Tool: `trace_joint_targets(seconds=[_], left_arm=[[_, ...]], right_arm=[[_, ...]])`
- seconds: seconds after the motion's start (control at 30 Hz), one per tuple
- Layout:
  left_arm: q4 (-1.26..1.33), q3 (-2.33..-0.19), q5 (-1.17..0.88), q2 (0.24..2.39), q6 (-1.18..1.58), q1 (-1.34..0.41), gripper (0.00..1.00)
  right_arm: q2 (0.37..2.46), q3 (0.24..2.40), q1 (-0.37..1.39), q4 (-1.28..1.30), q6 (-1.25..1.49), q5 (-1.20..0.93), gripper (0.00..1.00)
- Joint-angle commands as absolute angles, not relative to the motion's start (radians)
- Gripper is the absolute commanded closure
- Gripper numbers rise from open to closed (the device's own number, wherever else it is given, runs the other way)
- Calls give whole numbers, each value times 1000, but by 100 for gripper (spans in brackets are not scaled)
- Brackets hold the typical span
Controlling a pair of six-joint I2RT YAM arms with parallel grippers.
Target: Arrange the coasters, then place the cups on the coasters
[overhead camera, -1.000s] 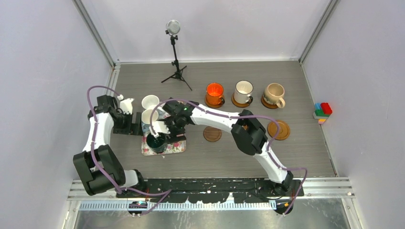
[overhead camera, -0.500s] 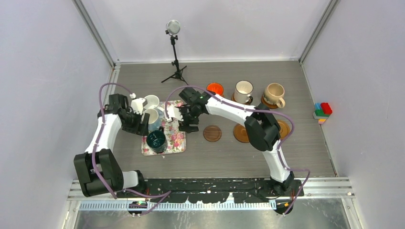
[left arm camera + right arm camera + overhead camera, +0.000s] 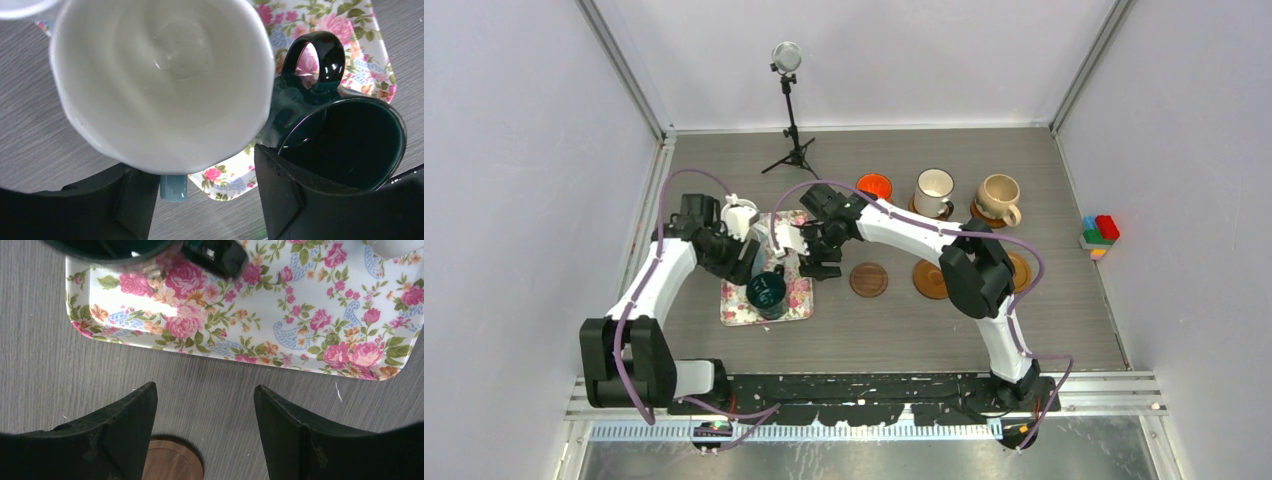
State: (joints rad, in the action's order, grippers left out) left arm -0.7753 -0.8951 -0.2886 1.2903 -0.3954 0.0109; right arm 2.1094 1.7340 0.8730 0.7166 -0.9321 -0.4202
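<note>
My left gripper (image 3: 742, 258) (image 3: 202, 162) is open at the light blue cup (image 3: 165, 75), a finger on each side, the blue handle (image 3: 174, 187) between them. Whether the cup is lifted off the floral tray (image 3: 799, 297) I cannot tell. The dark green cup (image 3: 767, 290) (image 3: 350, 145) stands against my right-hand finger. A plain white cup (image 3: 739, 212) is behind. My right gripper (image 3: 816, 255) (image 3: 205, 386) hangs open and empty over the table, between the tray (image 3: 250, 340) and a dark coaster (image 3: 869, 279) (image 3: 172, 462). The orange cup (image 3: 874, 186), dark-rimmed cup (image 3: 934, 190) and beige cup (image 3: 999, 197) sit on coasters.
Two bare coasters (image 3: 927, 282) (image 3: 1016, 272) lie partly under the right arm. A small tripod stand (image 3: 792, 120) rises at the back centre. Toy bricks (image 3: 1100, 235) lie at the right wall. Walls close in on both sides.
My left gripper moved right over the tray and reached the light blue cup, nudging the dark green cup rightward. The right gripper left the dark green cup, then stayed put.
</note>
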Motion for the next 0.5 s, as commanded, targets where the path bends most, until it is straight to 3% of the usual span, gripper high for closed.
trace_joint_targets(seconds=[0.0,0.13,0.47], left_arm=[[-733,-934,-265,1311,-377,-60,28],[-731,-957,-239,1355,-362,-68,19],[-735,-978,-230,1357,-329,-6,12]], right_arm=[[2045,1743,877,702,-923,-433,25],[2056,1763,901,699,-951,-412,25],[2138,1865,993,815,-1169,-350,25]])
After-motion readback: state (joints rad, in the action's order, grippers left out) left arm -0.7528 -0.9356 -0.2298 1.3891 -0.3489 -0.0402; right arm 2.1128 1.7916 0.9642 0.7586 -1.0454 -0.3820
